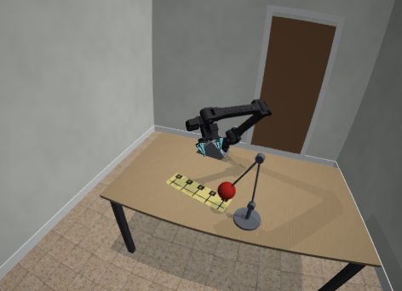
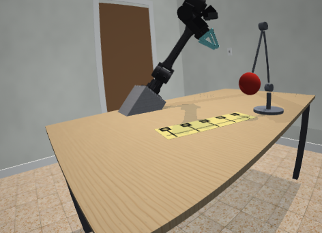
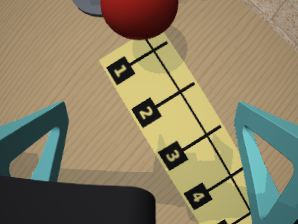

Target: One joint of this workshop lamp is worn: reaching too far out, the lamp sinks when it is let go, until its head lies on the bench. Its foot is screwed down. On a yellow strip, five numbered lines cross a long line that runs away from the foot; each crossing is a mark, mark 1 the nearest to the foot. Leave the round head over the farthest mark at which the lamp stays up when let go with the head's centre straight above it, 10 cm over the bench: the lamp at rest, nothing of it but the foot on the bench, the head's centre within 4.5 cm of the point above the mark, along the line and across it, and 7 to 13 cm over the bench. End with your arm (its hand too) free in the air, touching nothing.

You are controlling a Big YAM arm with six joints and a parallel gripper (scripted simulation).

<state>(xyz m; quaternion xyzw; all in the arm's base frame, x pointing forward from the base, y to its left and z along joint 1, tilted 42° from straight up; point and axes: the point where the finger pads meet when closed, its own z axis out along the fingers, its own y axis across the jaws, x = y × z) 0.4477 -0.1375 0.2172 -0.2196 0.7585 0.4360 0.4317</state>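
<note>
The lamp's red round head (image 1: 226, 190) (image 2: 250, 83) (image 3: 139, 2) hangs above the bench at the near-foot end of the yellow strip (image 1: 187, 188) (image 2: 191, 126) (image 3: 193, 163), close to mark 1. Its grey round foot (image 1: 247, 219) (image 2: 268, 110) stands on the bench, and its two thin rods meet at a high elbow (image 1: 260, 158) (image 2: 262, 26). The strip's marks are numbered 1 to 4 in the wrist view. My gripper (image 1: 209, 148) (image 2: 209, 40) (image 3: 151, 111) is open and empty, high above the bench, well away from the head.
The arm's grey base block (image 1: 215, 151) (image 2: 141, 101) sits at the back of the wooden bench (image 1: 298, 211) (image 2: 119, 162). A brown door (image 1: 294, 83) (image 2: 124, 53) is in the wall behind. The floor is tiled.
</note>
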